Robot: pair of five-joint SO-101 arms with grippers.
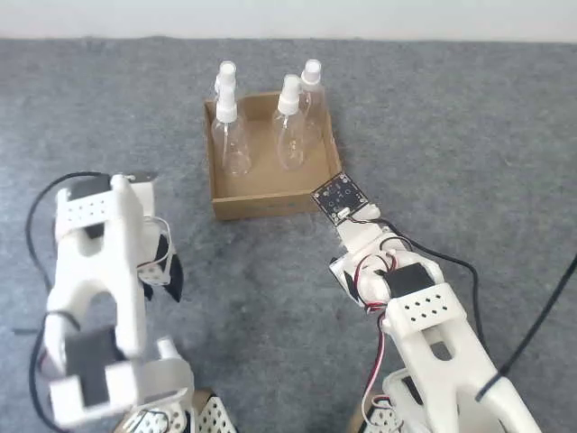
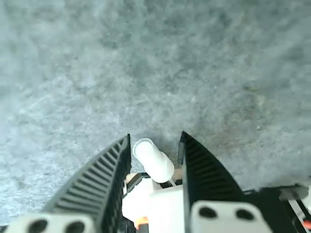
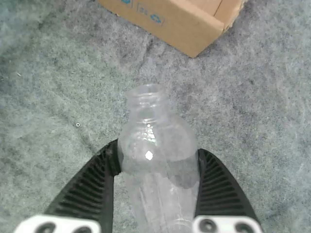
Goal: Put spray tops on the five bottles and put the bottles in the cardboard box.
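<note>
The right gripper [image 3: 158, 151] is clenched on an uncapped bottle [image 3: 158, 170]. Its two black ribbed fingers [image 3: 99, 177] press the clear body from opposite sides, just below the shoulder. The neck and open mouth stick out past the fingertips, towards the corner of the cardboard box [image 3: 180, 22], which lies a little beyond on the grey carpet [image 3: 53, 82].

The left gripper [image 2: 155, 137] is part open over a white spray top [image 2: 153, 159]. The top sits just beyond the fingers, and its round end points out along them. Only a thin sliver of space shows to the left of that end, but a wider gap to its right. Grey carpet lies beyond it.

From the high view, the cardboard box [image 1: 261, 203] sits at 12 o'clock from the table's middle. Four capped bottles [image 1: 233, 144] stand upright in it, two towards its left wall and two towards its right, each with a white spray top on. The left arm [image 1: 95, 262] stands at about 8 o'clock, well apart from the box. The right arm [image 1: 424, 316] comes in from 5 o'clock. Its wrist end lies just beside the box's near right corner, at roughly 11 o'clock from the arm's own base.
</note>
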